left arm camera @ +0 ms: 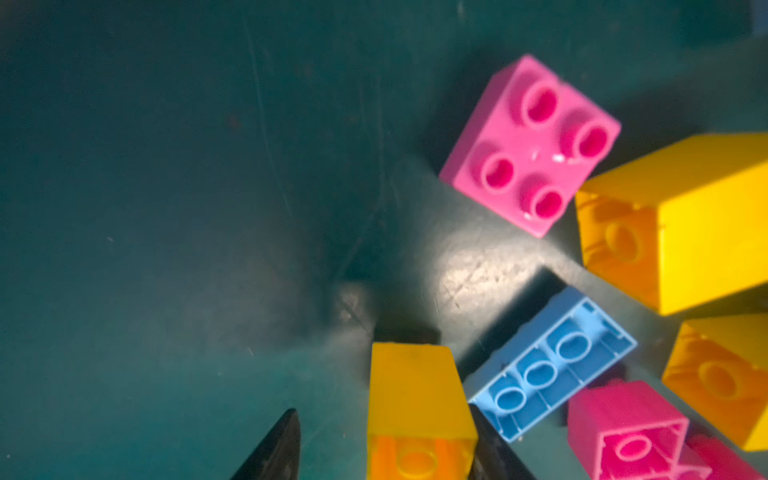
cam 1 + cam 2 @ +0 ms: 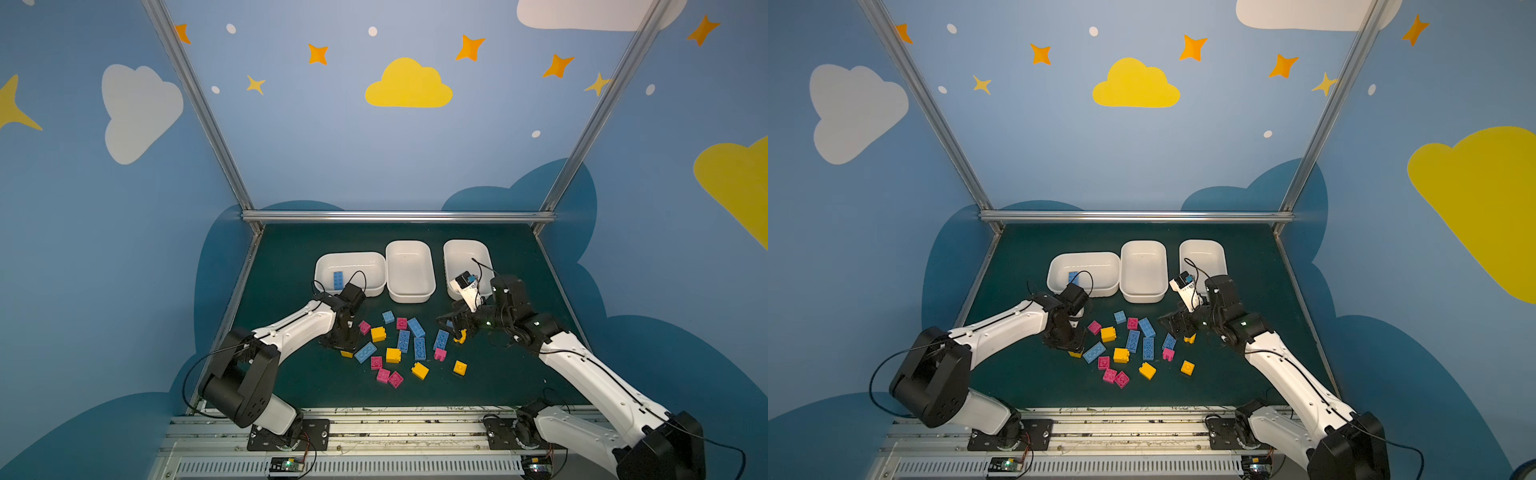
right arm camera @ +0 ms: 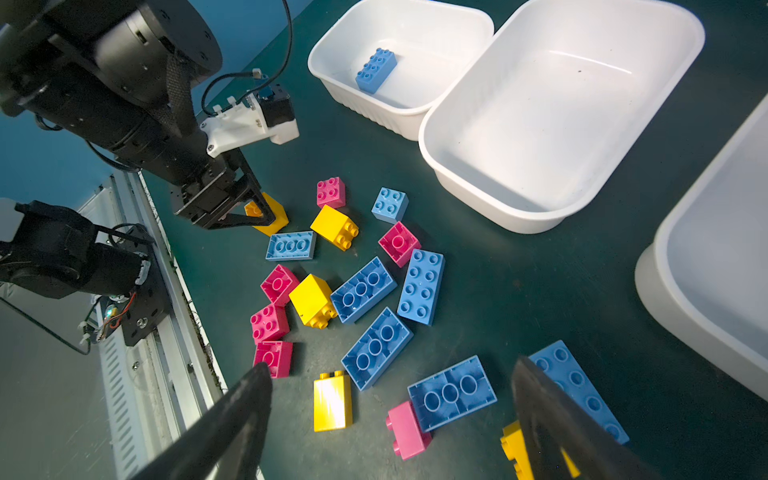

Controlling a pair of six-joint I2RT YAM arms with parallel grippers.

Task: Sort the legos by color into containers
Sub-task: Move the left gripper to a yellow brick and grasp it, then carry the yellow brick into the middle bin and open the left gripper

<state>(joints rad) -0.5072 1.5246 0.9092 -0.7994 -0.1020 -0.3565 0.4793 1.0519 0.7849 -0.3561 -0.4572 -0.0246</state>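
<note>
Left side first: the left claw (image 1: 383, 415) points down at the dark green bench (image 2: 291, 257), fingers apart around a chunky yellow plastic brick (image 1: 417, 399) at the pile's left edge. One finger touches it, the other has a gap. The brick's tipped on its side, long axis lined up with the fingers.

Behind that, the left white plastic tray (image 2: 351, 254) sits crosswise and holds one long blue brick (image 2: 338, 280), studs up, pointing front to back. The middle tray (image 2: 409, 243) and right tray (image 2: 465, 242) run lengthways. Loose blue, yellow and pink legos (image 2: 419, 348) lie mid-bench at all angles.

All around are blue walls (image 2: 332, 145) with painted clouds and stars.

The right claw (image 3: 390, 365) hangs wide open, tilted over the pile's right edge, holding nothing.
</note>
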